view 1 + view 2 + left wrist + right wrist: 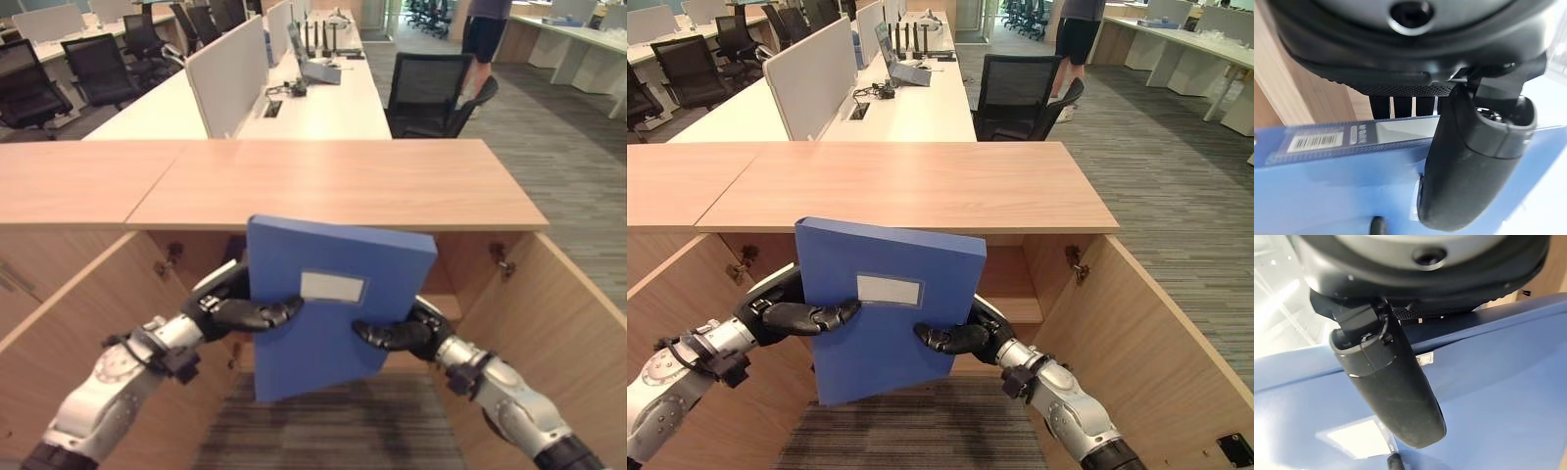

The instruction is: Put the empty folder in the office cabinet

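1. The cabinet [333, 186] sprawls across the front, wooden top on view, both doors swung wide: the left door [88, 333] and the right door [558, 323] angle out toward us, and a shelf [1009, 294] shows in the opening.
2. Behind it, a long white surface [323, 108] runs away with a grey divider [230, 73] down its middle, a laptop [313, 64] sitting on it and a black office chair [431, 93] pulled up at its right side; a person [485, 39] stands farther back.
3. And here's the blue folder [328, 308]: upright, slightly tilted, held up in the air right in front of the open cabinet, below the top edge, white label [333, 287] facing us.
4. The left hand [240, 308] is clamped on the folder's left edge, thumb laid across the front cover, fingers wrapped behind.
5. The right hand [402, 336] grips the lower right edge the same way, its thumb pressed flat on the blue cover in the right wrist view.
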`<state>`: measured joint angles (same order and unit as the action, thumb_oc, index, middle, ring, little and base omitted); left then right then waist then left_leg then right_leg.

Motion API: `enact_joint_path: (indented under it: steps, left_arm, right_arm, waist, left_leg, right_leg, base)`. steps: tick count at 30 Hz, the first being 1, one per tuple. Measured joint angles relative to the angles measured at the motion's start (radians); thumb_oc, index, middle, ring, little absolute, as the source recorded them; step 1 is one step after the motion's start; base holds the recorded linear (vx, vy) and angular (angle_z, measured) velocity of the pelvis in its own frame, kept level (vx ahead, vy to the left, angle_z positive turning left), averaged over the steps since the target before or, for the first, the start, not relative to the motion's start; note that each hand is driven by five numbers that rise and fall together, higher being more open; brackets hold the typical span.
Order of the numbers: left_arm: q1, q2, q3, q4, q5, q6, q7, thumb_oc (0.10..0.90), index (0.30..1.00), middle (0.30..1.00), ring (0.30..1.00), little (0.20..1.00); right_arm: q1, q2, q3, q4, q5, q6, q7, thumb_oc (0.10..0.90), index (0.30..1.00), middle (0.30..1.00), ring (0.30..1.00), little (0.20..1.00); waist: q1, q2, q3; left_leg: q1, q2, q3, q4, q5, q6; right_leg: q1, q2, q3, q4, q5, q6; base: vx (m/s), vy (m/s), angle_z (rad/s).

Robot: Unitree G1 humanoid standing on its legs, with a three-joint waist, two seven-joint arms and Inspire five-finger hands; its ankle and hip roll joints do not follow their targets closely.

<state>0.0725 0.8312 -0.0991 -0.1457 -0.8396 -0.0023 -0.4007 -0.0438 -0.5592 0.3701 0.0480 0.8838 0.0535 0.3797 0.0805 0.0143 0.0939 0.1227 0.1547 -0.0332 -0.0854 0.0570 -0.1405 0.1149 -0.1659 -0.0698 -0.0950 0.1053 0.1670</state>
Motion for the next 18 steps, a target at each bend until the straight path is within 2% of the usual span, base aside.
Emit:
enact_joint_path:
  steps: [1, 2, 4, 5, 8, 10, 11, 14, 16, 17, 18]
  left_arm:
    - [0.016, -0.110, 0.041, 0.045, 0.044, -0.033, 0.019, 0.800, 0.900, 0.900, 0.900, 0.900]
    - [0.029, -0.172, 0.065, 0.070, 0.075, -0.051, 0.037, 0.800, 0.900, 0.900, 0.900, 0.900]
    - [0.048, -0.236, 0.080, 0.117, 0.126, -0.061, 0.080, 0.800, 0.900, 0.900, 0.900, 0.900]
    - [0.078, -0.316, 0.116, 0.198, 0.190, -0.082, 0.107, 0.800, 0.900, 0.900, 0.900, 0.900]
    - [0.139, -0.346, 0.143, 0.317, 0.264, -0.071, 0.179, 0.800, 0.900, 0.900, 0.900, 0.900]
    - [0.176, -0.421, 0.202, 0.450, 0.284, -0.087, 0.200, 0.800, 0.900, 0.900, 0.900, 0.900]
    - [0.190, -0.433, 0.207, 0.514, 0.313, -0.070, 0.227, 0.800, 0.900, 0.900, 0.900, 0.900]
    - [0.203, -0.486, 0.215, 0.678, 0.355, -0.089, 0.267, 0.800, 0.900, 0.900, 0.900, 0.900]
    - [0.201, -0.520, 0.197, 0.780, 0.382, -0.088, 0.297, 0.800, 0.900, 0.900, 0.900, 0.900]
    - [0.190, -0.549, 0.140, 0.895, 0.420, -0.089, 0.316, 0.800, 0.900, 0.900, 0.900, 0.900]
    - [0.184, -0.561, 0.113, 0.939, 0.429, -0.086, 0.323, 0.800, 0.900, 0.900, 0.900, 0.900]
  right_arm:
    - [0.035, 0.027, -0.009, 0.007, -0.003, 0.001, 0.007, 0.400, 0.300, 0.300, 0.300, 0.300]
    - [0.062, 0.051, -0.027, 0.017, -0.020, 0.002, 0.009, 0.400, 0.300, 0.300, 0.300, 0.300]
    - [0.094, 0.086, -0.048, 0.062, -0.031, 0.009, 0.003, 0.400, 0.300, 0.300, 0.300, 0.300]
    - [0.147, 0.136, -0.103, 0.119, -0.063, 0.011, -0.001, 0.400, 0.300, 0.300, 0.300, 0.300]
    - [0.195, 0.168, -0.159, 0.214, -0.105, 0.020, -0.050, 0.400, 0.300, 0.300, 0.300, 0.300]
    - [0.251, 0.222, -0.275, 0.313, -0.134, 0.010, -0.085, 0.400, 0.300, 0.300, 0.300, 0.300]
    - [0.272, 0.229, -0.302, 0.345, -0.138, 0.015, -0.129, 0.400, 0.300, 0.300, 0.300, 0.300]
    - [0.298, 0.256, -0.350, 0.441, -0.135, -0.008, -0.156, 0.400, 0.300, 0.300, 0.300, 0.300]
    - [0.298, 0.290, -0.358, 0.492, -0.115, -0.031, -0.186, 0.400, 0.300, 0.300, 0.300, 0.300]
    - [0.291, 0.320, -0.357, 0.526, -0.069, -0.064, -0.214, 0.400, 0.300, 0.300, 0.300, 0.300]
    - [0.287, 0.328, -0.355, 0.540, -0.047, -0.072, -0.217, 0.400, 0.300, 0.300, 0.300, 0.300]
  waist:
    - [-0.004, 0.000, 0.000]
    - [-0.005, -0.001, 0.000]
    - [-0.006, -0.005, 0.000]
    - [-0.012, -0.004, 0.000]
    - [-0.026, -0.006, 0.000]
    - [-0.034, -0.002, -0.003]
    - [-0.033, -0.002, -0.002]
    - [-0.048, 0.001, -0.004]
    - [-0.052, 0.004, -0.005]
    - [-0.060, 0.008, -0.006]
    - [-0.067, 0.008, -0.008]
  left_leg:
    - [-0.001, 0.000, 0.000, 0.000, 0.000, 0.000]
    - [-0.001, 0.000, 0.000, 0.000, 0.000, 0.000]
    - [-0.002, 0.002, 0.000, 0.000, -0.002, 0.002]
    - [-0.002, 0.001, 0.000, 0.000, -0.005, 0.003]
    - [-0.008, 0.002, 0.000, 0.000, -0.008, 0.007]
    - [-0.013, 0.001, 0.003, 0.000, -0.011, 0.012]
    - [-0.015, 0.002, 0.002, 0.000, -0.011, 0.012]
    - [-0.015, 0.003, 0.002, 0.000, -0.011, 0.012]
    - [-0.016, 0.003, 0.003, 0.000, -0.011, 0.012]
    - [-0.018, 0.003, 0.006, 0.000, -0.011, 0.012]
    - [-0.017, 0.004, 0.007, 0.000, -0.011, 0.012]
  right_leg:
    - [-0.001, -0.001, 0.000, 0.000, -0.001, 0.000]
    - [-0.001, 0.000, -0.001, 0.000, -0.002, 0.001]
    - [-0.002, 0.001, -0.001, 0.000, -0.003, 0.001]
    - [-0.002, 0.000, -0.001, 0.000, -0.005, 0.000]
    - [-0.009, 0.000, -0.001, 0.000, -0.006, -0.001]
    - [-0.016, -0.001, 0.001, 0.000, -0.006, -0.001]
    - [-0.018, 0.000, 0.000, 0.000, -0.006, -0.001]
    - [-0.018, 0.001, 0.001, 0.000, -0.007, 0.000]
    - [-0.022, 0.002, 0.003, 0.000, -0.007, -0.001]
    - [-0.026, 0.002, 0.003, 0.000, -0.006, -0.001]
    - [-0.025, 0.002, 0.003, 0.000, -0.007, -0.002]
  base:
    - [0.00, 0.000, 0.00]
    - [0.00, 0.000, 0.00]
    - [0.00, 0.000, 0.00]
    - [0.00, 0.000, 0.00]
    - [0.00, -0.004, -0.01]
    - [0.00, 0.000, 0.00]
    - [0.00, 0.000, 0.00]
    - [0.00, 0.000, 0.00]
    - [-0.02, -0.036, -0.05]
    - [-0.01, -0.045, -0.04]
    - [-0.01, -0.047, -0.02]
